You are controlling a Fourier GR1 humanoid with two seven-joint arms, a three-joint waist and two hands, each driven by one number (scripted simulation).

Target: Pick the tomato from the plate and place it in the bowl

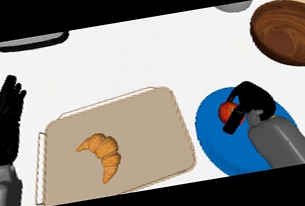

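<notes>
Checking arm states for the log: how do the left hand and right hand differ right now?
Left hand shows at the view's left edge, open with straight fingers up, resting; right hand is curled round the tomato.
Left hand holds nothing and sits beside the tray with the croissant; right hand is over the blue plate, short of the wooden bowl.
Both are black on grey forearms.

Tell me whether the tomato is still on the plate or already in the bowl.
On the plate. The tomato sits on the blue plate with the right hand curled round it; the wooden bowl holds nothing.
</notes>
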